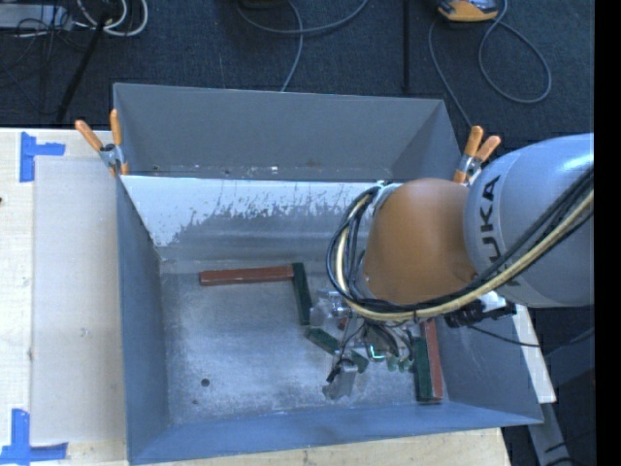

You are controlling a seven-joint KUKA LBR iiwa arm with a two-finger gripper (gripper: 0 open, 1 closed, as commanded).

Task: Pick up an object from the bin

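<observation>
My gripper (361, 353) hangs low over the bin's front right part, under the arm's orange cover, with much of it hidden. A dark green strip (322, 339) lies slantwise right at its left side, touching or almost touching it. A small grey piece (339, 384) just below the strip is part of the gripper. A longer dark green bar (302, 294) stands upright in the picture a little to the left, and a brown bar (246, 277) runs left from its top end, the two forming an L.
A green and brown pair of bars (429, 362) lies lengthwise along the right wall, close beside the gripper. The arm's cables loop around the orange cover above the gripper. The bin's front wall is near.
</observation>
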